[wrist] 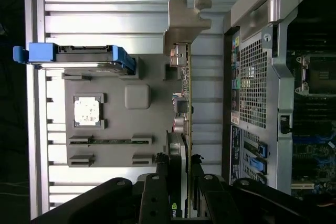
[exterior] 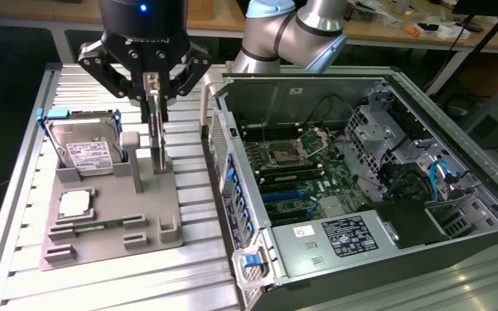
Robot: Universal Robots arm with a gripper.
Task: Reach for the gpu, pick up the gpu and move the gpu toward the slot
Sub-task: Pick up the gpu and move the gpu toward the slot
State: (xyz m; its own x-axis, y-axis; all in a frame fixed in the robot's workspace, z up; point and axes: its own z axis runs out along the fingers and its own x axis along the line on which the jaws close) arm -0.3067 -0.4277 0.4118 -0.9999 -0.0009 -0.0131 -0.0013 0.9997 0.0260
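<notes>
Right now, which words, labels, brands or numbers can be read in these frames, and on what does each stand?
No text can be read with confidence.
Hard drive, white label: print too small to read.
Power supply, black label and the sticker beside it: print too small to read.
gpu, small green logo on its edge in the wrist view: no letters legible.

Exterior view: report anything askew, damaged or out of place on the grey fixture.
Nothing stands out. The gpu stands upright on edge in the grey fixture, with the tool closed on its top edge. The hard drive leans in its blue cradle, seemingly by design.
</notes>
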